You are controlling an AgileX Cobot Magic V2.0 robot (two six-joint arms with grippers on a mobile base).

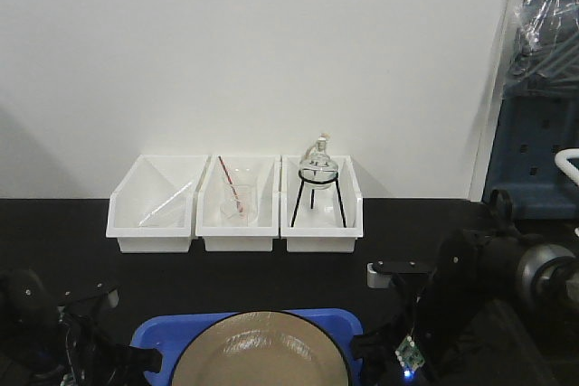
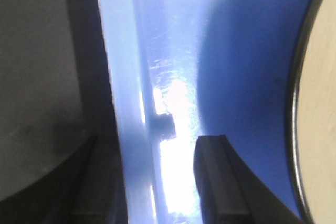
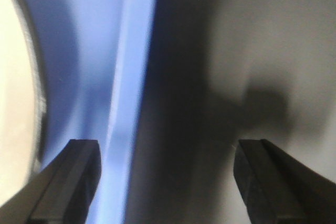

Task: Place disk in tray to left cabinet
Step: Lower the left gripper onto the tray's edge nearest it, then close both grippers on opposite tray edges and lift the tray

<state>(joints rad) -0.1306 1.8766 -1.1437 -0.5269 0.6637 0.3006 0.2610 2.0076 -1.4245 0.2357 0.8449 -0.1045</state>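
The blue tray [image 1: 156, 333] lies at the near edge of the black table with the tan, black-rimmed disk [image 1: 261, 352] resting in it. My left gripper [image 1: 143, 359] is at the tray's left side. In the left wrist view the left gripper [image 2: 155, 182] is open and straddles the tray's raised rim [image 2: 128, 129], one finger outside and one over the tray floor, with the disk [image 2: 320, 129] at the right. My right gripper [image 3: 168, 182] is wide open across the tray's right rim [image 3: 128, 103], beside the disk [image 3: 16, 103]. The left cabinet is out of view.
Three white bins stand in a row against the wall: one with a glass rod [image 1: 152, 205], one with a beaker [image 1: 237, 205], one with a flask on a tripod [image 1: 318, 192]. A blue-grey unit [image 1: 534, 160] stands at the far right.
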